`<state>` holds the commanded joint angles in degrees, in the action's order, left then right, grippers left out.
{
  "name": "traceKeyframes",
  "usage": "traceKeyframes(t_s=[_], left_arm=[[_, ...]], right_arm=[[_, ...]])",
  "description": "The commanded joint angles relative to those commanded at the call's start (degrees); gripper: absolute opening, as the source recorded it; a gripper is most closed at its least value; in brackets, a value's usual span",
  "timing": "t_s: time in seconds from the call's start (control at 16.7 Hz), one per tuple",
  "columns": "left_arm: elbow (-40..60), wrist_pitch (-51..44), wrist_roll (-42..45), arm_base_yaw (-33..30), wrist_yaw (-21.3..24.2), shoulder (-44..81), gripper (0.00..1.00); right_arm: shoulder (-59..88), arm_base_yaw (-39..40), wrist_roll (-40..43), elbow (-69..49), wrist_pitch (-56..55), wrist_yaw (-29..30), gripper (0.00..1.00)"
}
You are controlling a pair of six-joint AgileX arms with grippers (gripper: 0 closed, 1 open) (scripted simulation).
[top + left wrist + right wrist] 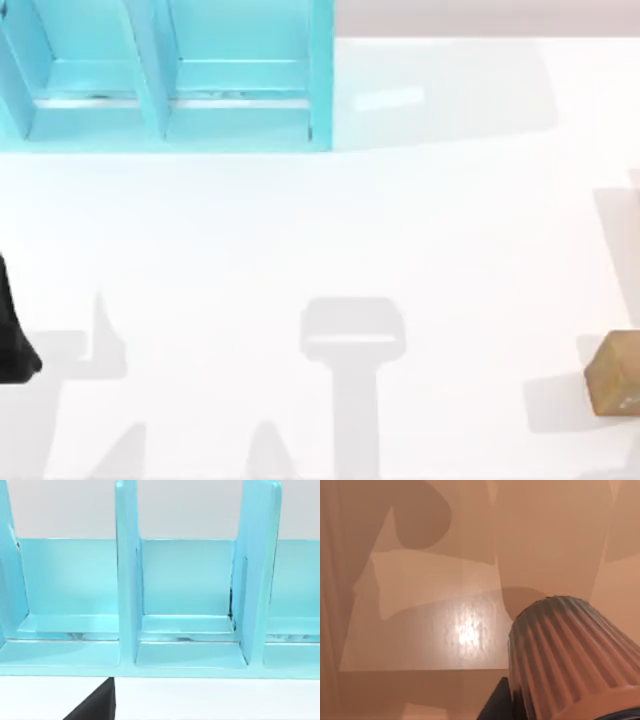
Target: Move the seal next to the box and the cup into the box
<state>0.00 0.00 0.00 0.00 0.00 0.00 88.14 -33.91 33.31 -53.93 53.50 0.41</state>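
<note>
The left arm (15,335) is a dark shape at the tabletop's (330,230) left edge, the blue box (170,80) sits in the far left corner, the brown seal (615,375) stands at the right edge, and the ribbed cup (570,655) looms close to the right wrist camera, but I cannot tell how either gripper's fingers are.

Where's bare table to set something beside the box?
Bare white table spans from the turquoise compartmented box to the tan-brown block seal at the right edge. Right of the box is bare too. The left gripper crowds the left edge.
</note>
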Motion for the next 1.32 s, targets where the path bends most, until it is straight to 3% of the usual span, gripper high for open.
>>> traceKeyframes(t_s=[0.66, 1.32], left_arm=[[0.0, 0.0, 0.0, 0.0, 0.0, 0.0, 1.00], [0.0, 0.0, 0.0, 0.0, 0.0, 0.0, 1.00]], right_arm=[[0.0, 0.0, 0.0, 0.0, 0.0, 0.0, 0.98], [-0.4, -0.1, 0.4, -0.9, 0.0, -0.5, 1.00]])
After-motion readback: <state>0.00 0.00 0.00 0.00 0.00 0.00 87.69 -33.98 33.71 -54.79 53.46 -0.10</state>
